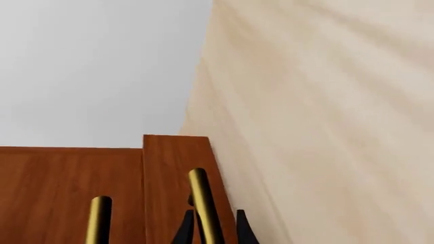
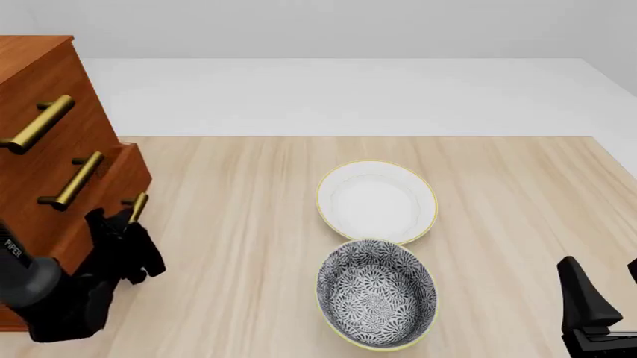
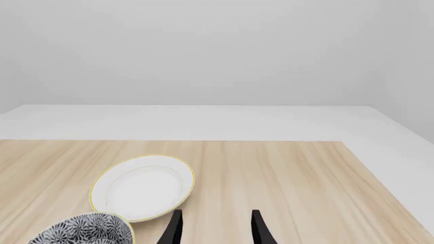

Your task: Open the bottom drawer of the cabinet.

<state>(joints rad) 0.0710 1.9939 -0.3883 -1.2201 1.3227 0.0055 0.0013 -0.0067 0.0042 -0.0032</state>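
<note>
Right jaws (image 3: pixel 213 229): hanging idle over the near right corner of the bench (image 2: pixel 497 194), spread apart and holding nothing; the right wrist view is showing only bare wood between the two tips.

Patterned bowl (image 2: pixel 377 293): sitting near the front edge of the bench, about midway along it, just touching or nearly touching the white bowl (image 2: pixel 377 201) behind it; neither is part of the job.

Left jaws (image 1: pixel 211 231): reaching at the brass handle (image 1: pixel 205 208) of the bottom drawer (image 2: pixel 104 198) at the near left edge of the bench. In the left wrist view the two dark tips are standing on either side of the bar, narrowly parted; whether they are already pinching it I cannot tell.

Bottom drawer: appearing to stand slightly proud of the two drawers above it in the front view, so it looks barely started, if at all.

Cabinet (image 2: pixel 40 82): standing at the far left edge of the bench, its upper handles untouched.

Step in hand: securing the handle, judging by how the tips are bracketing it.

Next move: it is calling for a firm close on the bar, then a straight pull along the drawer's own line, away from the cabinet face; pulling at an angle is risking the bar slipping out.
</note>
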